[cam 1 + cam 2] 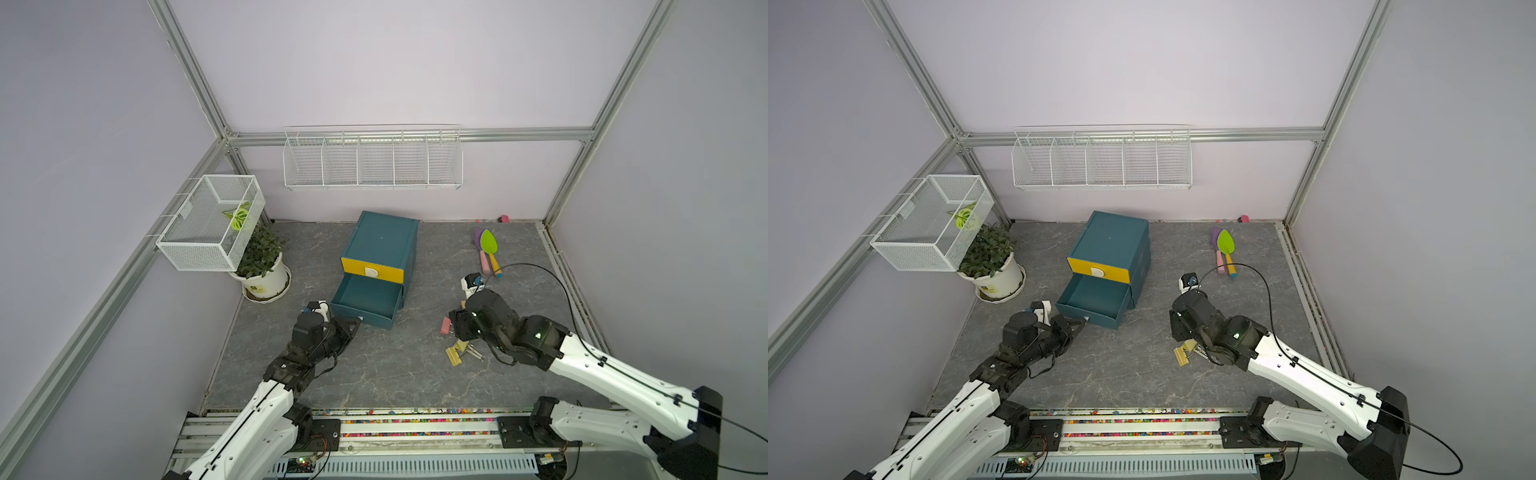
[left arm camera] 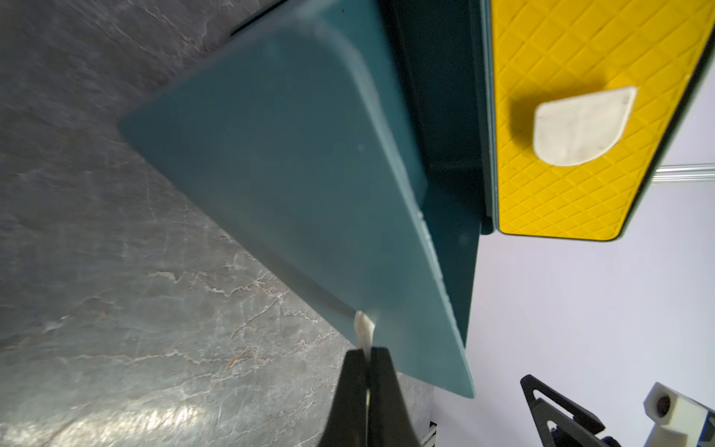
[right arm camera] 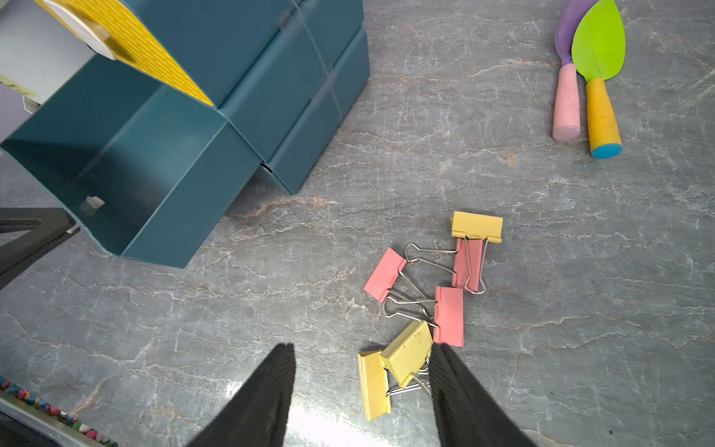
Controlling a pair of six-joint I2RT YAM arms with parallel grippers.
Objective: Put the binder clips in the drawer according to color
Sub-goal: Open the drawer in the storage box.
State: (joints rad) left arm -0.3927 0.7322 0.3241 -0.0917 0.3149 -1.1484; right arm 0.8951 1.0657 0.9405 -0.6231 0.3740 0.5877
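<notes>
The dark-teal drawer cabinet (image 1: 380,243) stands mid-table with its yellow top drawer (image 1: 372,270) shut. The teal drawer below it (image 1: 368,297) is pulled out, and nothing shows inside it. My left gripper (image 2: 365,350) is shut on that drawer's white handle tab (image 2: 363,329); in both top views the gripper (image 1: 358,320) (image 1: 1084,320) sits at the drawer's front corner. Several pink and yellow binder clips (image 3: 449,315) lie tangled on the table to the right of the cabinet. My right gripper (image 3: 361,346) hangs open well above them. A yellow clip (image 3: 410,356) lies on the table far below its fingers, not gripped.
Two toy shovels (image 1: 488,249) lie at the back right. A potted plant (image 1: 262,266) and a mesh basket (image 1: 212,220) stand at the left wall. A wire rack (image 1: 372,162) hangs on the back wall. A small pink object (image 1: 503,218) lies by the back wall.
</notes>
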